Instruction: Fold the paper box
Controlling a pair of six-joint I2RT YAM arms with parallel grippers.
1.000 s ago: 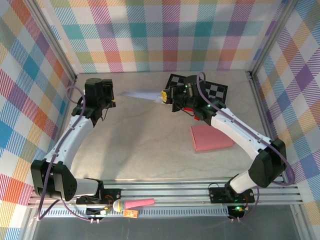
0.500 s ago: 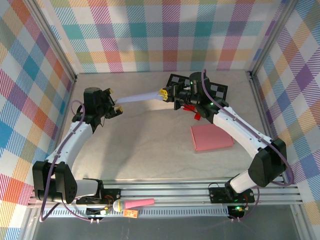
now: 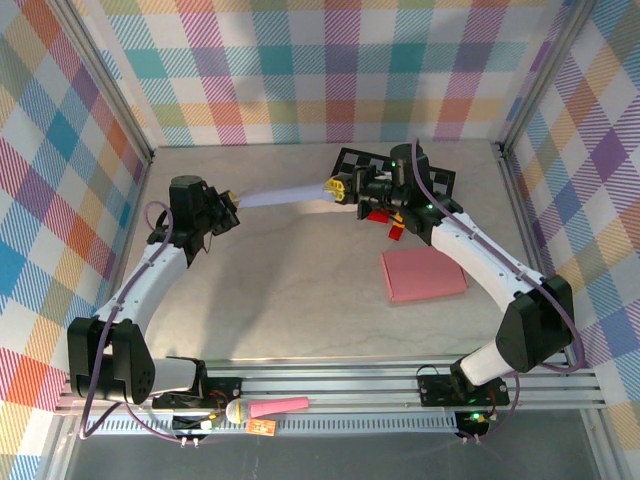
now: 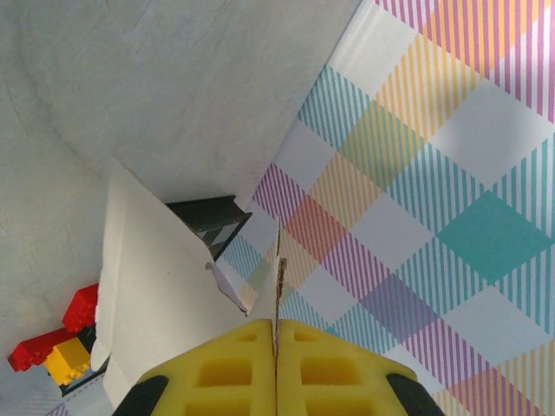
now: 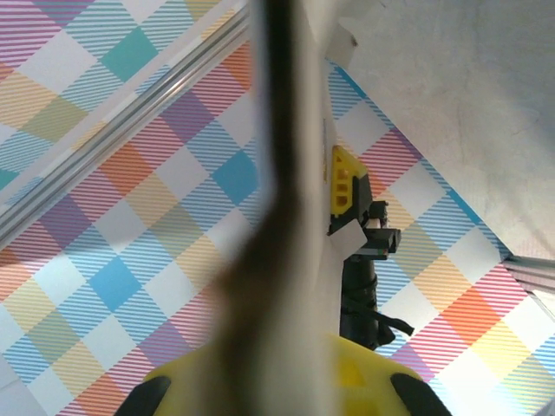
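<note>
Closed in the space on the left, on the right and beyond both grippers: plaid walls (image 3: pixel 330 70). Lay spread beneath both grippers, pale and marbled: the table (image 3: pixel 290 310).

Hung between the two grippers, held up off the table: the paper box (image 3: pixel 285 193), a flat, pale, unfolded sheet reaching from one to the other. Ran edge-on and blurred straight out from the right gripper's pads in the right wrist view, and leaned away as a broad white panel to the left of the left gripper's pads in the left wrist view.

Rested flat on the table, on the near side of the right gripper and a little to its right, well apart from it: a pink slab (image 3: pixel 424 276). Lay just beyond and under the right gripper: a checkered board (image 3: pixel 437 181). Sat close by the right gripper, on its near-right side: red and yellow toy bricks (image 3: pixel 385 218).

Pinched the sheet's left end: the left gripper (image 3: pixel 228 202), yellow pads pressed together on the thin edge with no gap showing. Pinched the right end: the right gripper (image 3: pixel 338 187), likewise clamped on the sheet.
</note>
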